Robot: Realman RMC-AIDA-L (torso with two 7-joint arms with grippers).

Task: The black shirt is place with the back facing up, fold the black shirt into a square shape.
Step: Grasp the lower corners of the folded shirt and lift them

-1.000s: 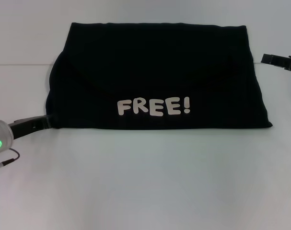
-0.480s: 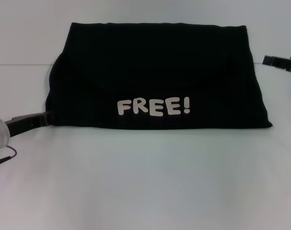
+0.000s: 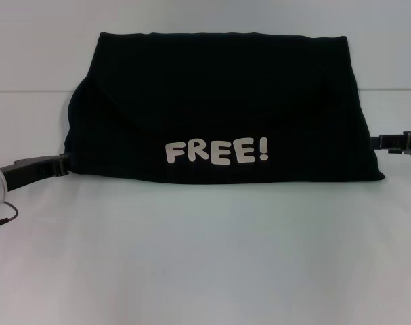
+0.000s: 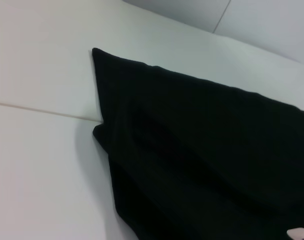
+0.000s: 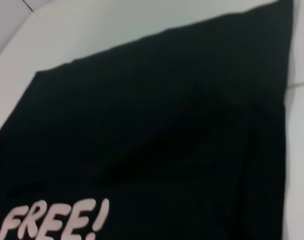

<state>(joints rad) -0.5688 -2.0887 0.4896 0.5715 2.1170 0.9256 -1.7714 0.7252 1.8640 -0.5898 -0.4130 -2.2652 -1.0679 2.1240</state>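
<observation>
Both tools sit low at the near corners of the black shirt, the left tool touching its edge, the right tool just beside; I cannot tell either's opening. Lying flat mid-table, the shirt is a wide folded rectangle with white "FREE!" lettering showing, so a crosswise fold likely remains. Compared with a second ago, the right tool has dropped from the far side to the near corner and the left has eased slightly back.

White table, folded black shirt on it, apparently flat

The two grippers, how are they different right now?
The left gripper touches the shirt at its near left corner; the right gripper sits a little farther back, by the shirt's right edge. The left shows more of its arm; the right barely pokes in. Both are black and low on the table.
</observation>
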